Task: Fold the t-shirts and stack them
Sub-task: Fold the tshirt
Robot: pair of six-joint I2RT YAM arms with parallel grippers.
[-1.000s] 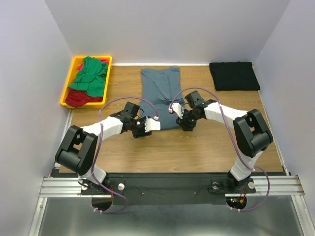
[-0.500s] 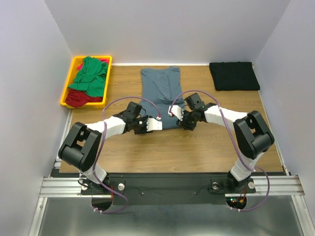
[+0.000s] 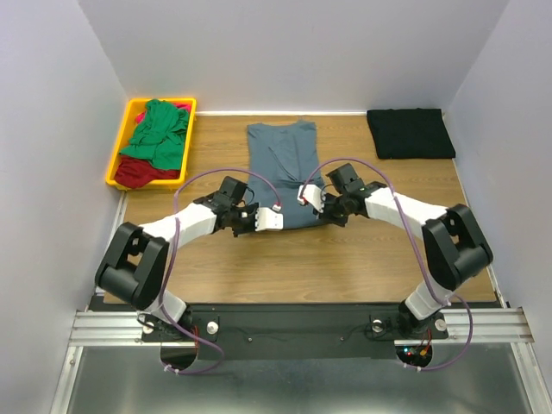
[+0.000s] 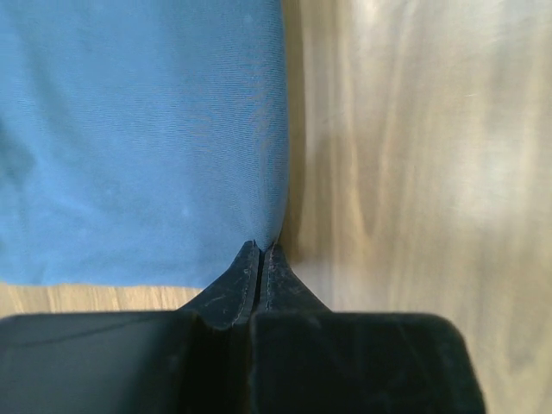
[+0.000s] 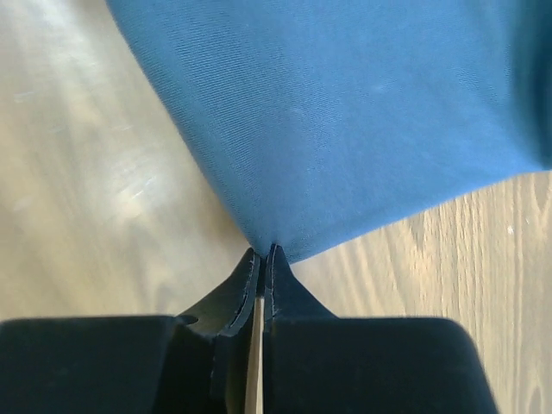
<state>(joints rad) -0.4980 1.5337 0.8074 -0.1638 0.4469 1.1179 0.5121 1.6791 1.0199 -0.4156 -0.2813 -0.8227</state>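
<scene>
Blue-grey t-shirt (image 3: 281,164), centre frame: lower corners are pinched by left gripper (image 4: 260,248) and right gripper (image 5: 263,252), jaws clamped on the cloth. Black t-shirt (image 3: 410,133) is laid folded, upper right.

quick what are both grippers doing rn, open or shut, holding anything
left gripper: closed, pinching a near corner of the blue-grey t-shirt
right gripper: closed, pinching its other near corner

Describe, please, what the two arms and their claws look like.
The left arm and the right arm both have white tubular links between bulky black joint housings. A thin purple cable loops loosely along each arm. The left claw and the right claw are matte black, broad at the base and tapering to narrow tips. No markings are legible.
</scene>
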